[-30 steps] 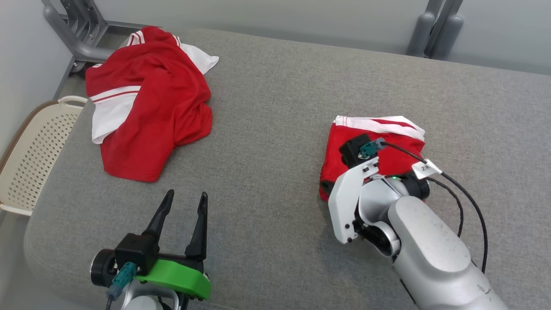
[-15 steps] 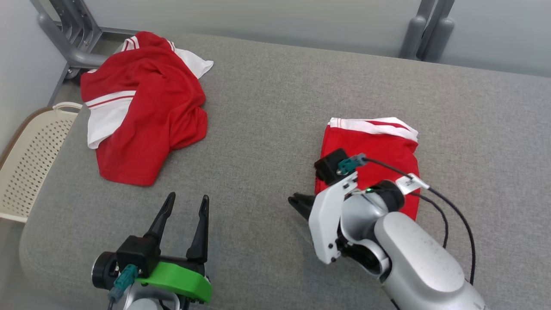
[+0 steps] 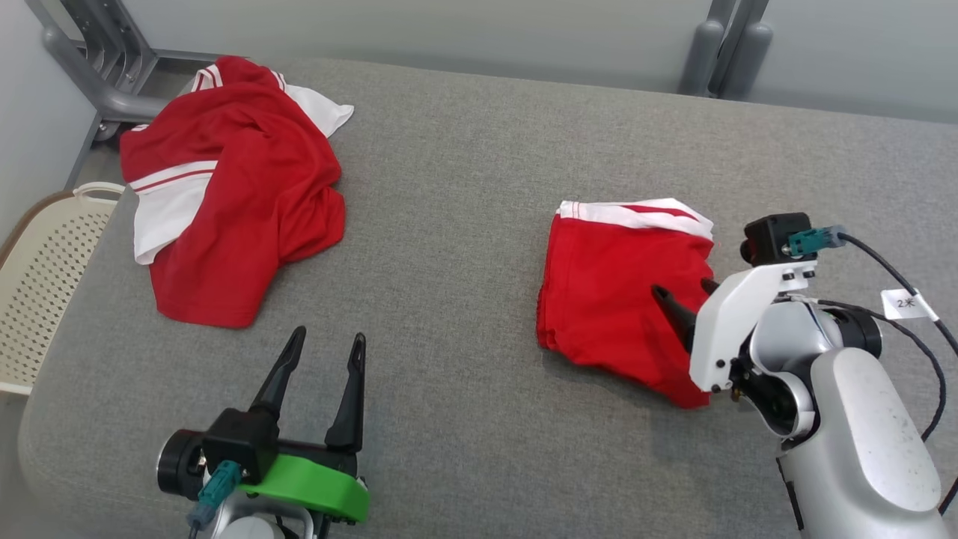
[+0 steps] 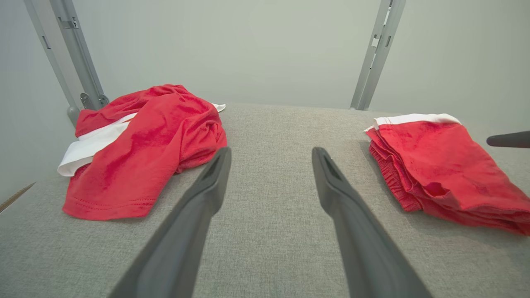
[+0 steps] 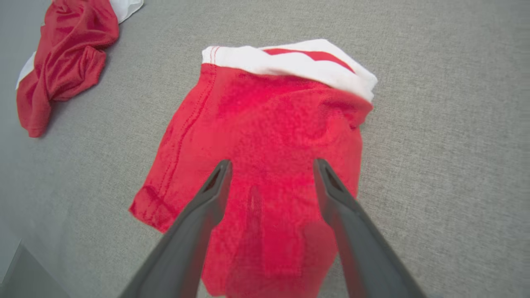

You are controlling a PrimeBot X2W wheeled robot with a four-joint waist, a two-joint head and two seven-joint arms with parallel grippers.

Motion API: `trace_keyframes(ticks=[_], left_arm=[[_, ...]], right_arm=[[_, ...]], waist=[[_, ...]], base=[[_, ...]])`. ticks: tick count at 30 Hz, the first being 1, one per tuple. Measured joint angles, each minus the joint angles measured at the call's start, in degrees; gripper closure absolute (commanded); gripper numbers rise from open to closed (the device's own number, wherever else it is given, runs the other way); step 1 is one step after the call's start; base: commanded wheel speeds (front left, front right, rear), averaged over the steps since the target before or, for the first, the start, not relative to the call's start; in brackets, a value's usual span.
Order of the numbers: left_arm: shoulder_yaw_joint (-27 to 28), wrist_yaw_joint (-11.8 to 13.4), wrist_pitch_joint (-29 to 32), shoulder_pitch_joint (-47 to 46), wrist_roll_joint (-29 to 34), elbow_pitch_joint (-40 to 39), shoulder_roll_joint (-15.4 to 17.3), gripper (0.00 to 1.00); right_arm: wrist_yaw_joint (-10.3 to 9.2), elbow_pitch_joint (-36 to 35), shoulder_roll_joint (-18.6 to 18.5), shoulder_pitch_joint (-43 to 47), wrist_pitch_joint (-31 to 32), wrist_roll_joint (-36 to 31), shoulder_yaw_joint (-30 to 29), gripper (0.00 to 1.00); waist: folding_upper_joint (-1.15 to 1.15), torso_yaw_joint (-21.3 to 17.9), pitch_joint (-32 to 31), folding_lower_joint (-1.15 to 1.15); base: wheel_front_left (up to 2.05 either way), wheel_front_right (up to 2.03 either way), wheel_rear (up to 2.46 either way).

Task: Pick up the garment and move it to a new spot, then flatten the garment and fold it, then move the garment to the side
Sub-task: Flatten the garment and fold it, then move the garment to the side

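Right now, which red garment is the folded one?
The garment on the right, by the open right hand: a flat layered stack, white band at its far edge. The garment at far left lies crumpled in a heap.

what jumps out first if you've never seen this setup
Two bright red garments on the grey table: a folded garment, white band at its far edge, at the right, and a crumpled garment at the far left. The right gripper hangs open over the folded garment; the left gripper sits open near the front edge.
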Motion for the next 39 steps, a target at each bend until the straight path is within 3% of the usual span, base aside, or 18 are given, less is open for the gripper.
trace_keyframes(ticks=[11,26,27,28,29,39], left_arm=[[0.0,0.1,0.0,-1.3,1.5,-5.8,0.0,0.0],[-0.6,0.0,0.0,-3.3,2.8,-6.7,0.0,0.0],[-0.6,0.0,0.0,-3.3,2.8,-6.5,0.0,0.0],[-0.6,0.0,0.0,-3.3,2.8,-6.4,0.0,0.0],[-0.5,0.0,0.0,-3.3,2.8,-6.4,0.0,0.0],[0.2,0.0,0.0,-3.5,3.0,-6.3,0.1,0.0]], right_arm=[[0.0,3.2,0.0,0.1,-2.4,-3.4,-7.5,0.0],[0.0,10.4,0.0,-1.8,-5.7,-1.8,-7.3,0.0],[0.0,10.8,0.0,-2.1,-5.7,-1.5,-7.0,0.18],[0.0,11.1,-0.1,-2.5,-5.7,-1.5,-6.6,0.69],[0.0,11.4,-0.1,-2.7,-5.8,-1.4,-6.5,1.0],[0.07,11.6,0.3,-4.1,-7.9,-4.3,-3.7,1.0]], waist=[[0.0,0.6,3.3,0.0],[0.0,1.1,6.3,0.0],[0.0,1.1,6.4,0.0],[0.0,1.0,6.6,0.0],[0.0,0.9,6.7,0.0],[0.0,-1.5,7.0,0.0]], base=[[0.0,0.0,0.0],[0.0,0.0,0.0],[0.0,0.0,0.0],[0.0,0.0,0.0],[0.0,0.0,0.0],[0.0,0.0,0.0]])
